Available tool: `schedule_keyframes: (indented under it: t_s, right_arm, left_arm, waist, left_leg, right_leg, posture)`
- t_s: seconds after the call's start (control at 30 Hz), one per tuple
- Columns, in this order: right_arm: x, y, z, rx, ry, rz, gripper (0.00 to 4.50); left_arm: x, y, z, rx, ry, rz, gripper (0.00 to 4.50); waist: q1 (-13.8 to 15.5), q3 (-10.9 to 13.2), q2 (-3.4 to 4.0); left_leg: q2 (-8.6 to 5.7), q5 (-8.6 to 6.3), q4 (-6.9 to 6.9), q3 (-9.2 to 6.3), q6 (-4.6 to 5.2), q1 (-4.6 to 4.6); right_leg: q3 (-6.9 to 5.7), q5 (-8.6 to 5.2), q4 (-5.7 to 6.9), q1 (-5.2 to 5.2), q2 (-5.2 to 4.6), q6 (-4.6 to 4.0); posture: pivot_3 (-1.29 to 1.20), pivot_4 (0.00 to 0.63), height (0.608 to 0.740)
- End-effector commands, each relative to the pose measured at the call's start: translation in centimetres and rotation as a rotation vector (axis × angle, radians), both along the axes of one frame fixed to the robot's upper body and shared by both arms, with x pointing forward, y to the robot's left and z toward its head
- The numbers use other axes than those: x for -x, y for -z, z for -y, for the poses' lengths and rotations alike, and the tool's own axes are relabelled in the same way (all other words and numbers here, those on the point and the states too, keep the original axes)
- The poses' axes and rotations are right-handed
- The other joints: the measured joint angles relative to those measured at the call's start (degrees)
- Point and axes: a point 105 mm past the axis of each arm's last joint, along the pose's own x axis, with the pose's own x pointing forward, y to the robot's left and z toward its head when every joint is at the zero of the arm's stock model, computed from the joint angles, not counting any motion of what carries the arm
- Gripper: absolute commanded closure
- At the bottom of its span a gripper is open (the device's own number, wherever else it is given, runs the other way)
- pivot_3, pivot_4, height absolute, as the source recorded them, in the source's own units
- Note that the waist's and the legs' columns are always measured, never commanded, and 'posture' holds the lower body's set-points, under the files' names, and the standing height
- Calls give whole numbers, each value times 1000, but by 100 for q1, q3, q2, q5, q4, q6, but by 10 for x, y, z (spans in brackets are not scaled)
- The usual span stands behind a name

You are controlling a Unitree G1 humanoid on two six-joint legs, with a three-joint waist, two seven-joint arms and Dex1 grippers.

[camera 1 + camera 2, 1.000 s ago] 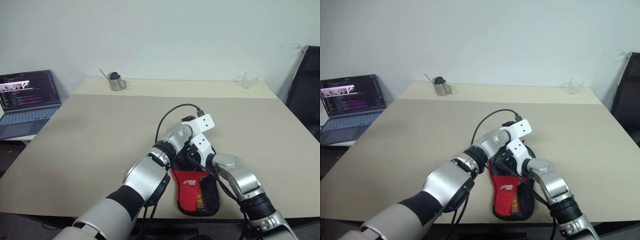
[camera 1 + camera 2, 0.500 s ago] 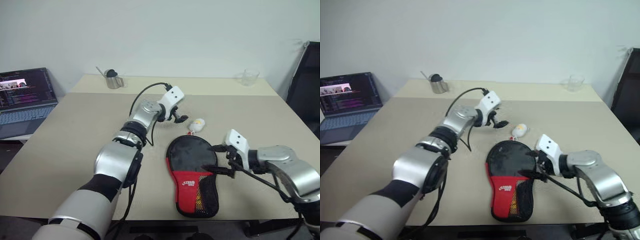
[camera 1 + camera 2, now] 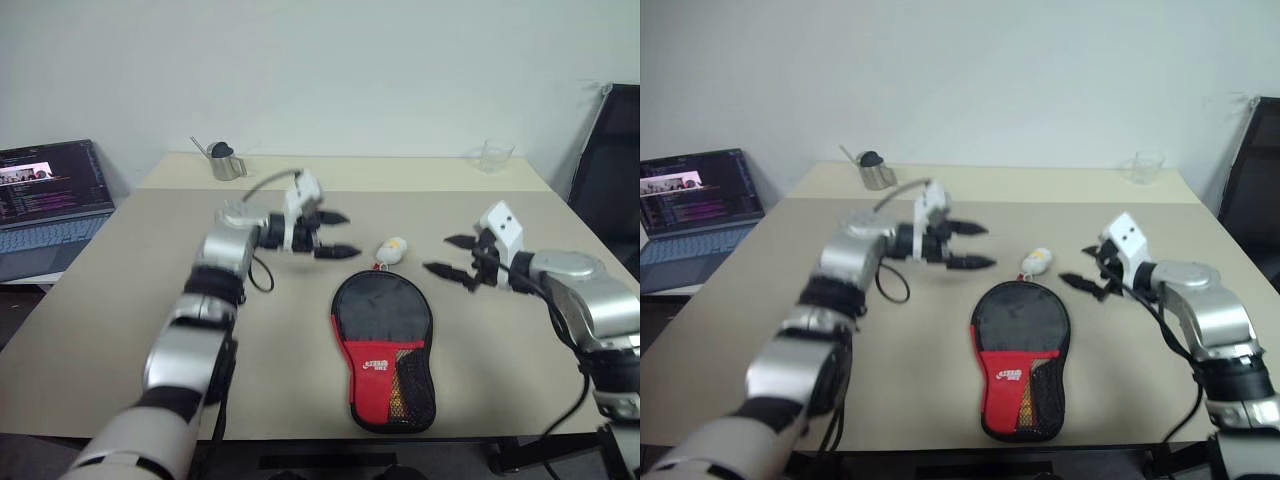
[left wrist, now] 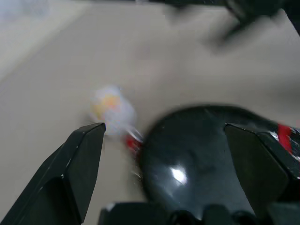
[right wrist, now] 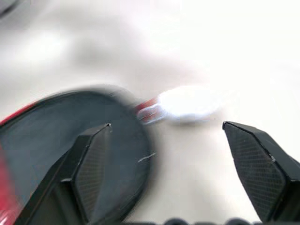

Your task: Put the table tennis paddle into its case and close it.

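Case [image 3: 383, 345] lies flat on the counter [image 3: 120, 300], near the front edge, round black end away from the robot, red panel w/ white logo and mesh pocket toward it. It looks shut and full; the paddle itself can't be seen, so prob. inside, but can't confirm from here. Small white-yellow ball [image 3: 392, 249] sits just beyond the round end, joined to the case by a short red tag, seemingly the zip pull.

Left pincer [image 3: 333, 234] hangs above the counter, beyond and left of the case, fingers apart, holding nothing. Right pincer [image 3: 451, 256] hangs to the right of the ball, fingers apart too, empty. Neither touches the case.

Judgement: task looks at or near its end; what's left is checking the zip is run fully round. If any gap remains at the round end:
- pin the case w/ one pincer on the black fabric, well clear of the zip line
- take the ball/tag w/ the other, not the fabric
- pull along the seam, low and parallel to the counter; lifting would drag the whole case
- go slow, soft pouch bunches easily and the case is close to the counter's front edge.

Laptop [image 3: 50, 205] at far left, metal cup [image 3: 224, 162] and glass [image 3: 493, 157] at the back, all well apart from the work.
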Motion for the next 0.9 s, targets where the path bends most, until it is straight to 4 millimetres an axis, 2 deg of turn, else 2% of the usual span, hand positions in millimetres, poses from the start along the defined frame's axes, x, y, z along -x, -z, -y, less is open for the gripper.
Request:
schedule_keyframes:
  t_s: [0.03,0.13,0.23,0.43,0.63,0.8,0.9]
  right_arm:
    - [-20,-23,10,-101,130,53,313]
    - [-39,-30,3,-168,198,52,313]
    - [-54,-30,-6,-201,243,36,313]
    - [-77,-13,-25,-218,336,-44,313]
    - [-86,25,-52,-142,349,-112,313]
    - [-87,38,-71,-179,331,-154,313]
    - [-87,42,-75,-179,337,-159,313]
  left_arm:
    - [19,7,28,40,3,77,98]
    - [21,26,40,54,-68,95,98]
    - [15,36,45,72,-137,80,98]
    - [9,56,53,22,-192,72,41]
    - [6,69,70,40,-261,16,41]
    - [14,82,76,7,-248,-18,41]
    - [15,87,75,-14,-251,-42,41]
  waist:
    - [27,1,-1]
    - [68,2,0]
    - [65,0,2]
    - [34,0,3]
    - [34,-2,5]
    - [30,-4,8]
    - [28,-5,9]
  left_leg:
    - [1,0,2,-4,0,-5]
    - [0,2,7,-10,3,-17]
    - [-7,8,6,-9,12,-12]
    - [-7,9,2,-6,15,-10]
    - [-8,9,1,-6,15,-10]
    - [-7,9,2,-7,15,-10]
    - [-8,9,2,-7,15,-9]
  right_leg:
    - [-3,2,0,-1,-1,-4]
    - [-8,4,1,-7,-2,-7]
    - [-8,7,1,1,-5,-5]
    - [-6,10,-4,2,-4,0]
    - [-6,11,-4,4,-7,0]
    - [-9,11,-1,4,-6,0]
    - [-9,11,-2,5,-6,0]
  posture:
    - [0,150,740]
    - [0,150,740]
    - [0,150,740]
    - [0,150,740]
    - [0,150,740]
    - [0,150,740]
    - [0,150,740]
